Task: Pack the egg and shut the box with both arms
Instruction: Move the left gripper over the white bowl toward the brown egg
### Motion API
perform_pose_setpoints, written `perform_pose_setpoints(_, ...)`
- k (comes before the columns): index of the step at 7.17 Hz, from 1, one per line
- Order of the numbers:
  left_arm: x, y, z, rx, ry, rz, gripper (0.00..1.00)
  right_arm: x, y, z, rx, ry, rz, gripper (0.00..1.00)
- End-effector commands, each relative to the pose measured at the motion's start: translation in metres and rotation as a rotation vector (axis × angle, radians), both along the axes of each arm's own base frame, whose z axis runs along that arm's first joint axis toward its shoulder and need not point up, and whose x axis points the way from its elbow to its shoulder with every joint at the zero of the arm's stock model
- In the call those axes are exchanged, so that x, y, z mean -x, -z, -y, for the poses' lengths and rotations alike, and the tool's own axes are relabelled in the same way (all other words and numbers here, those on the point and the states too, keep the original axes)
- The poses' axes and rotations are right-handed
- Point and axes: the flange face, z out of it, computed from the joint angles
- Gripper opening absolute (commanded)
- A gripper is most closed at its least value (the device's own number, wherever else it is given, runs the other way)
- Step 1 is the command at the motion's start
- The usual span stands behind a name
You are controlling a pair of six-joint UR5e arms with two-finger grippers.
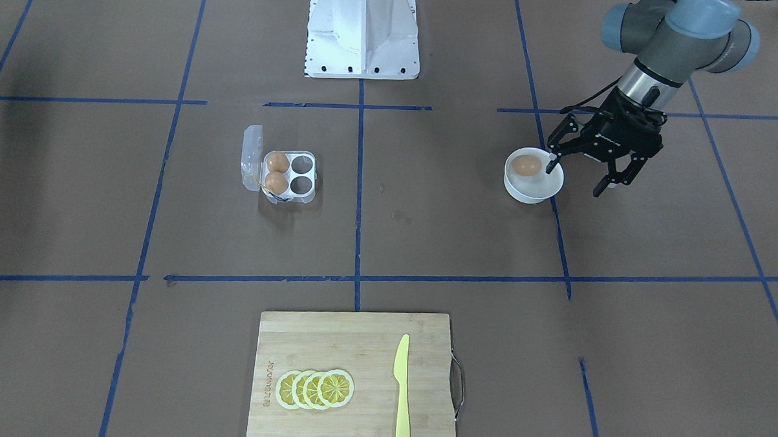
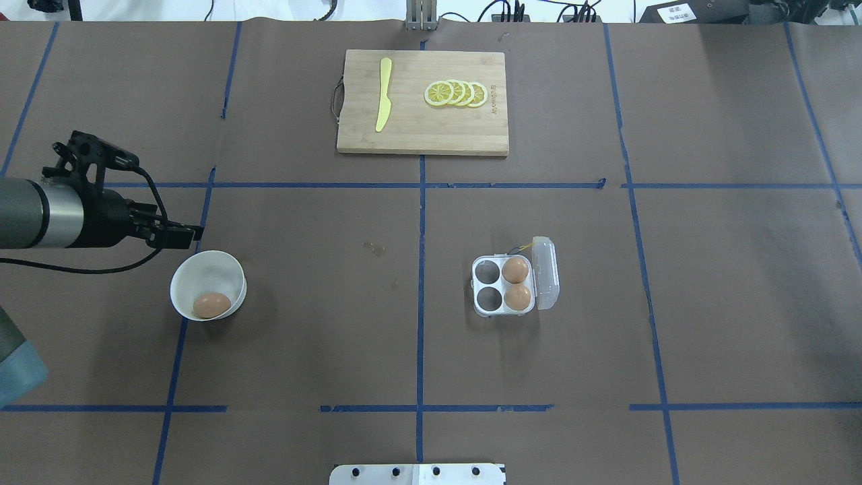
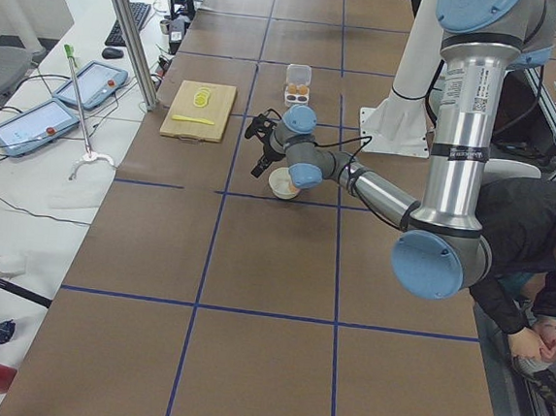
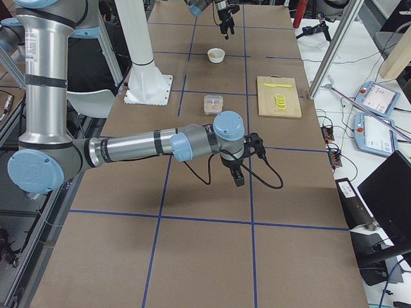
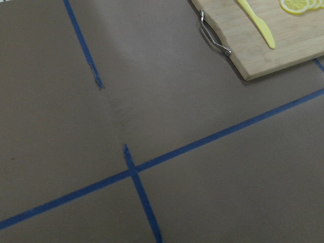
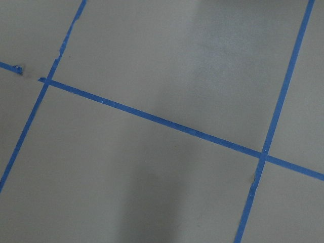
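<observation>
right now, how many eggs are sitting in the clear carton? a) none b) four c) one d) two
d: two eggs fill the cells nearest the open lid of the box, its other two cells are empty, and the third egg lies in the white bowl.
</observation>
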Motion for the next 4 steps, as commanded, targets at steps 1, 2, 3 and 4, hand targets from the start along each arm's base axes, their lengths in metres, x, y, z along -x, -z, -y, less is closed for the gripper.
perform_pose_setpoints(1, -0.037, -0.006, -0.028, -0.004, -0.081, 0.015, 0.99, 0.000, -0.002, -0.001, 0.003, 0.000, 0.001, 1.00)
perform_pose_setpoints(2, -0.041, -0.006, -0.032, -0.034, -0.109, 0.025, 0.99, 0.000, -0.003, -0.001, 0.006, 0.000, -0.001, 1.00)
perform_pose_setpoints(3, -0.039, -0.017, -0.036, -0.077, -0.142, 0.062, 0.99, 0.000, -0.003, -0.001, 0.005, 0.000, -0.001, 1.00)
perform_pose_setpoints(4, -0.036, -0.020, -0.037, -0.143, -0.177, 0.089, 0.93, 0.000, -0.003, -0.002, 0.008, -0.001, 0.001, 1.00)
